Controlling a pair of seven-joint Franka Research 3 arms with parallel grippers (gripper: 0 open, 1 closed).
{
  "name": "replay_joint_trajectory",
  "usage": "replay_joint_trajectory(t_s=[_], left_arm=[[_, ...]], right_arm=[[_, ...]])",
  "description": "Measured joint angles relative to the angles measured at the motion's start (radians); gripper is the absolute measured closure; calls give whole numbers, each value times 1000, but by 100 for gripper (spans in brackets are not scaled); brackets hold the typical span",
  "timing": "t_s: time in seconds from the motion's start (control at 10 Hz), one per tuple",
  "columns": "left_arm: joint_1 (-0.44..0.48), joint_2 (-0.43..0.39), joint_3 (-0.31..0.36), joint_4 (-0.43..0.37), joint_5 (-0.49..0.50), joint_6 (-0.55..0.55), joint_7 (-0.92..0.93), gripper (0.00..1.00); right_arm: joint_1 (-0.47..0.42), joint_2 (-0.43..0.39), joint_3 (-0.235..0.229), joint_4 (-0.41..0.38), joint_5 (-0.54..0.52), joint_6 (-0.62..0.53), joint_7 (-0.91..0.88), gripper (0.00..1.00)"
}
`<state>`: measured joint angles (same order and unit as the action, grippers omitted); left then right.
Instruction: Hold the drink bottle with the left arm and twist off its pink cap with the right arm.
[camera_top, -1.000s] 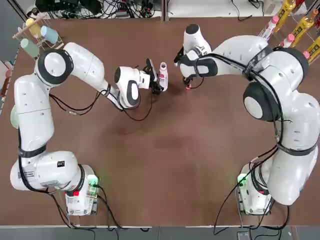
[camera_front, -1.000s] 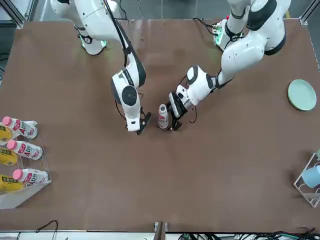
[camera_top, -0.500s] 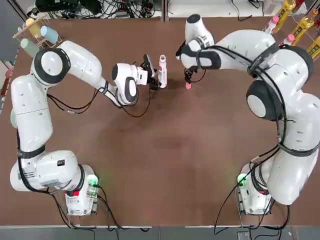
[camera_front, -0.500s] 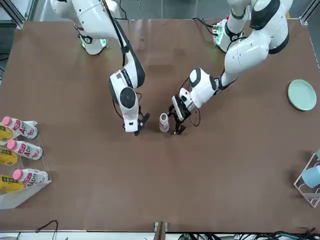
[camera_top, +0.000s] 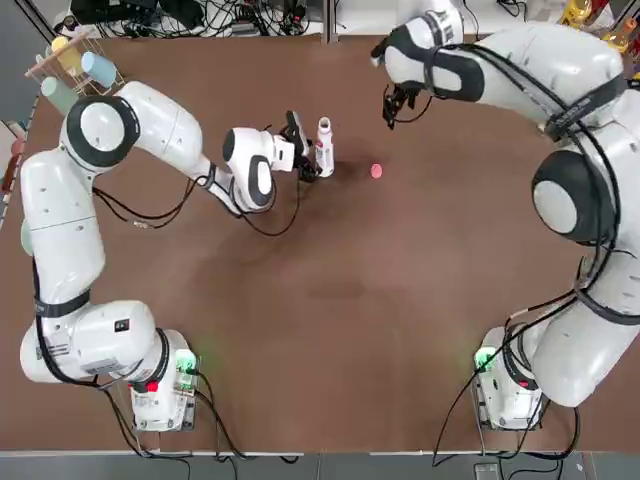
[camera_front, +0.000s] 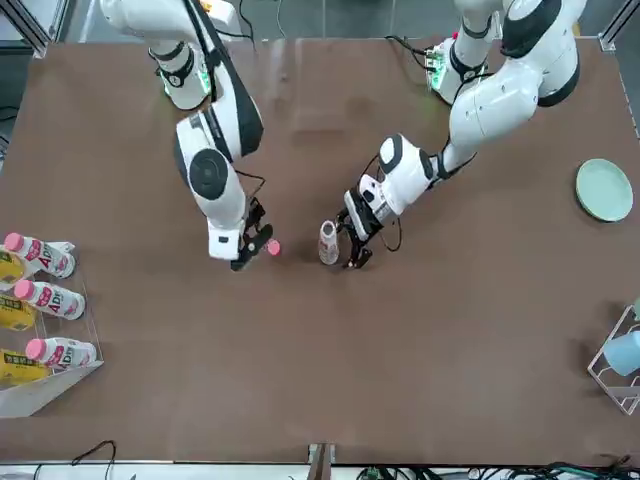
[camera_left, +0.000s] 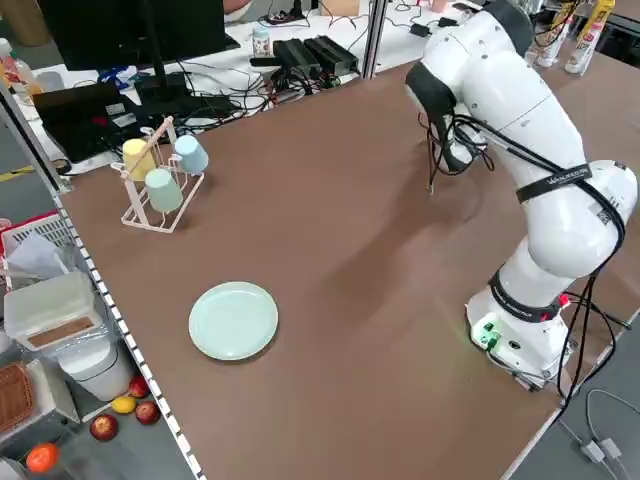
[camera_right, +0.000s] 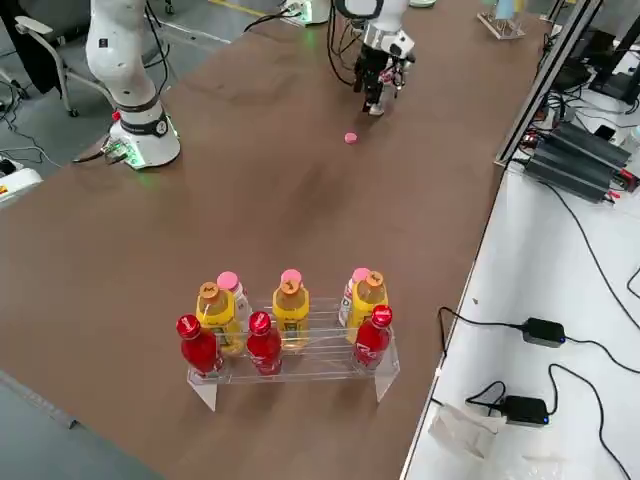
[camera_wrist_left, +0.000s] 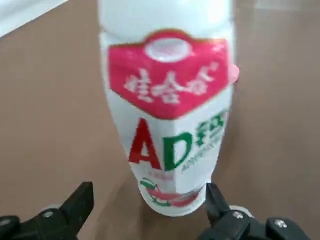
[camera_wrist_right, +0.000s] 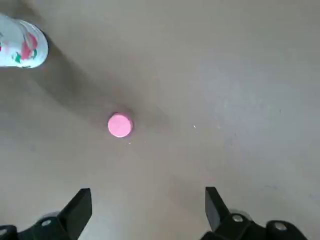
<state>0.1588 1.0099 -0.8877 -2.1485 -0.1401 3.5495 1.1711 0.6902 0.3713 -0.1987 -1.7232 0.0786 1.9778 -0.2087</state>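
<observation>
Right of the bottle (camera_top: 324, 140) lies the cap (camera_top: 376, 171); both grippers (camera_wrist_left: 150, 210) (camera_wrist_right: 147, 210) released — retract straight, don't tip it.

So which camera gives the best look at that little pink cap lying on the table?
The right wrist view: the cap lies flat on bare table, unobstructed, well apart from the bottle. The top, front and right side views show it only as a tiny pink dot; the left wrist view catches just a sliver behind the bottle; the left side view doesn't show it.
</observation>
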Motion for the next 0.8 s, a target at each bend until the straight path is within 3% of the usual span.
replay_joint_trajectory(t_s=[0.4, 0.8], left_arm=[[7, -25, -6, -11, 0, 0, -105, 1], [19, -80, -16, -43, 0, 0, -242, 1]], right_arm=[[-45, -88, -10, 20, -13, -88, 92, 0], [-150, -161, 3, 209, -114, -339, 175, 0]])
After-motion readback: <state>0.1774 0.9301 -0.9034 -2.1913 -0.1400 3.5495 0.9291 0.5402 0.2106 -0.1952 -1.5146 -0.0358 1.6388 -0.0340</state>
